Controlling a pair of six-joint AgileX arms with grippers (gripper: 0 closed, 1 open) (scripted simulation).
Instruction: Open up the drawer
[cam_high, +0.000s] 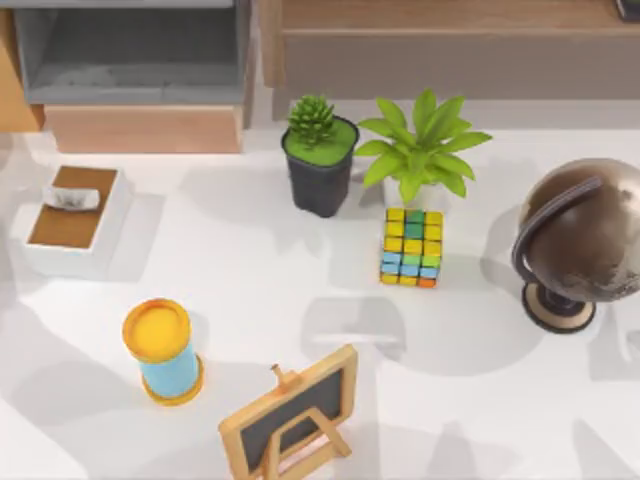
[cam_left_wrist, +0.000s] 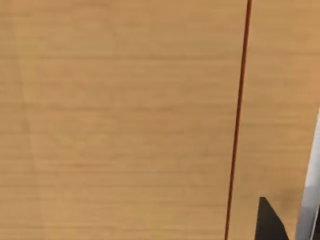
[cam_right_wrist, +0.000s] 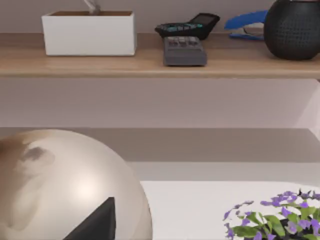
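A rendered home office or study desk is showing here. A white table is carrying desk ornaments: a bronze globe, a small chalkboard easel, a colour cube and two potted plants. Wooden furniture with a grey-lined drawer is standing along the back. In the right wrist view a wooden shelf is holding a calculator, a remote and a blue stapler.
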